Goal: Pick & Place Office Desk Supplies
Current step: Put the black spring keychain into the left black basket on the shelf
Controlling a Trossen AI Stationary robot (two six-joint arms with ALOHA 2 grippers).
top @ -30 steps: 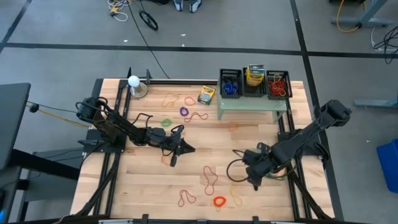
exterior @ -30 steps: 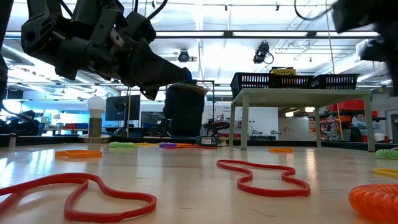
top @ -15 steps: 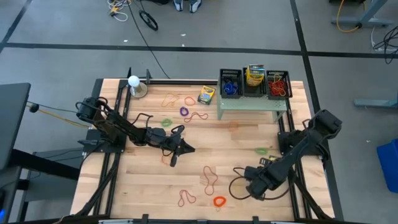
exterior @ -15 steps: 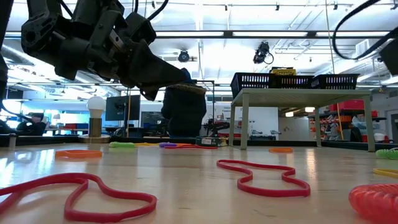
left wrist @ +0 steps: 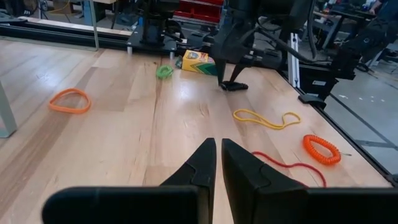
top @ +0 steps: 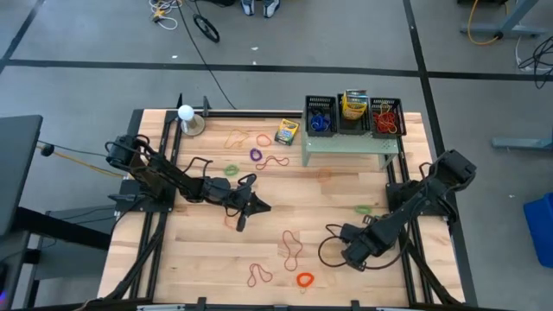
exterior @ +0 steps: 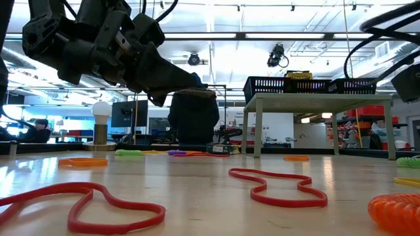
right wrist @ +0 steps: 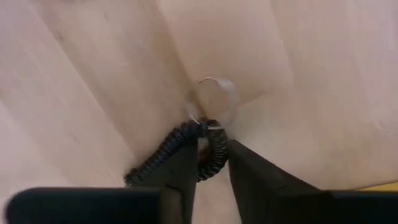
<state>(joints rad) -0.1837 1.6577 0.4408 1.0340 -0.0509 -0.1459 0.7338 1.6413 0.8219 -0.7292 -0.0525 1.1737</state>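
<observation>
My right gripper (top: 354,252) points down at the near right of the table, shut on a small black coil ring (right wrist: 208,152) that carries a clear key ring (right wrist: 217,99); the left wrist view shows it as a dark spot (left wrist: 233,86) under that gripper. My left gripper (top: 262,206) hovers shut over mid-table, holding nothing. Loose on the wood lie red rubber bands (top: 292,249), an orange coil ring (top: 304,279), a yellow band (left wrist: 267,118), green rings (top: 232,169), a purple ring (top: 256,155) and a crayon box (top: 286,131). My right gripper pinches the black coil's strand (right wrist: 212,146) between its two fingers, just beside the clear key ring. The fingers come from above, pointing down. The coil and its key ring lie on the table.
A pale green stand (top: 350,145) at the far right carries three black baskets (top: 320,114) holding rings, crayon boxes and bands. A white ball on a round base (top: 186,112) stands far left. A second crayon box (left wrist: 199,62) lies behind my right arm.
My right gripper has come down toward the table and shifted toward the near edge, tipping to point more steeply down. The left arm has kept still.
</observation>
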